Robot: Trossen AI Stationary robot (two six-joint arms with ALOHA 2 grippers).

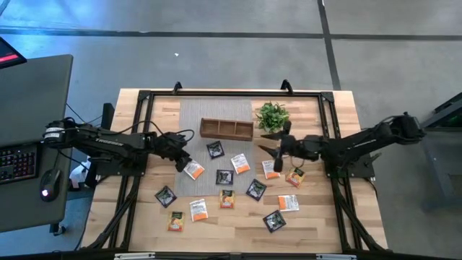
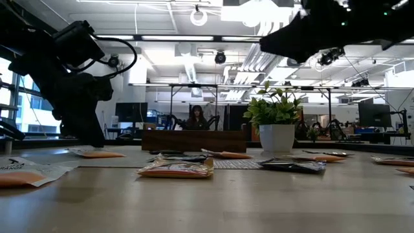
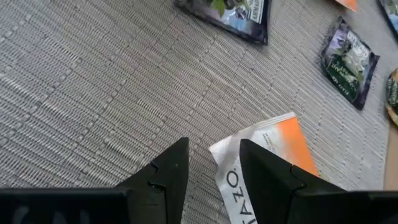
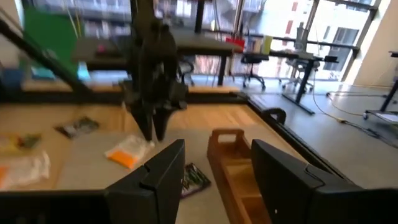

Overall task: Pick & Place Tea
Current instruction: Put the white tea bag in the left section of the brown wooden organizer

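Observation:
Several small tea sachets, black, orange and white with orange print, lie flat on the grey mat [image 1: 195, 115] and the wooden table. My left gripper [image 1: 183, 160] is open and low over the mat. Its fingers straddle a corner of a white-and-orange sachet [image 1: 193, 170], seen in the left wrist view as the sachet [image 3: 273, 146]. My right gripper [image 1: 266, 149] is open, raised above the table near the plant, holding nothing. Its wrist view looks over the wooden tray [image 4: 233, 163] toward the left gripper [image 4: 152, 127]. The tray [image 1: 227, 128] sits at the mat's far end. My left gripper comes from above, slanting, at the white-and-orange sachet's corner [image 3: 219, 152], which lies flat on the mat between the two fingers. One finger [image 3: 267, 171] covers the sachet's edge, and I cannot tell whether it touches.
A small green potted plant [image 1: 272, 115] stands right of the tray, close to my right gripper. Black sachets [image 3: 351, 62] lie near the left gripper. A dark frame runs around the table's edges. A desk with keyboard and mouse [image 1: 48, 184] stands to the left.

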